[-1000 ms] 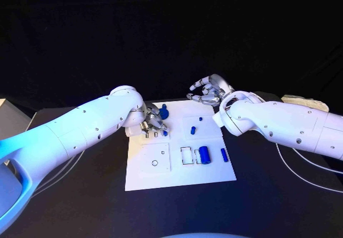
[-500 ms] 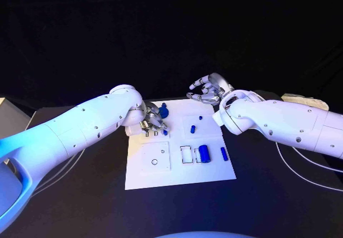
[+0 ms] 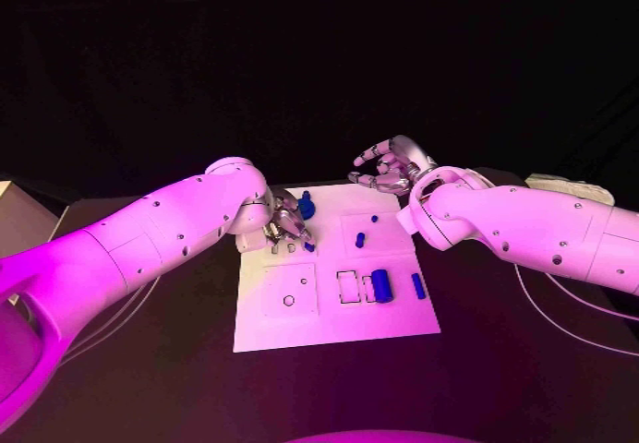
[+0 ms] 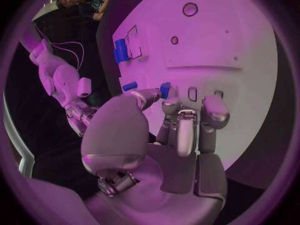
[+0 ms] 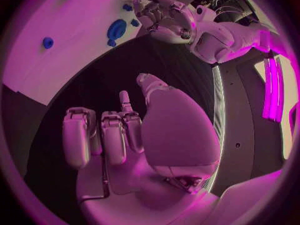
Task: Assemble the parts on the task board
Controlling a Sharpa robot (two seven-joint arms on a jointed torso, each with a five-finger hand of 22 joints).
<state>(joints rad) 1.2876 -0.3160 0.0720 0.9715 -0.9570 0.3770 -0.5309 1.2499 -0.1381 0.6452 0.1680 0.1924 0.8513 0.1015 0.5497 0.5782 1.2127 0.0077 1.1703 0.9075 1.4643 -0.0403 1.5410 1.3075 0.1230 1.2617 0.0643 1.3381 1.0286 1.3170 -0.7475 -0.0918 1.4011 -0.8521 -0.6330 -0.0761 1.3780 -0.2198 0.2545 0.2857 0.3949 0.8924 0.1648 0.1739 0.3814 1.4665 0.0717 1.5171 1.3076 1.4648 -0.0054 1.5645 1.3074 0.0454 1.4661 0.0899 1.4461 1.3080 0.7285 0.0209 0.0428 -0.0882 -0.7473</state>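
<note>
No readable text, label, brand, number or sign appears anywhere in these views. The flat white rectangular task board (image 3: 333, 318) at the centre of the frame carries blue parts and thin black outline shapes, rectangles and small circles among them, with no lettering on them.

Black surface (image 3: 160, 388); black backdrop behind it. Pale box (image 3: 17, 217) at the surface's left edge. Beige object (image 3: 570, 190) at its far right corner. Cables (image 3: 560, 314) trailing across the surface.

task board (image 3: 333, 318) lies mid-table; left hand (image 3: 283, 227) over its far-left corner, right hand (image 3: 388, 168) beyond its far edge.
</note>
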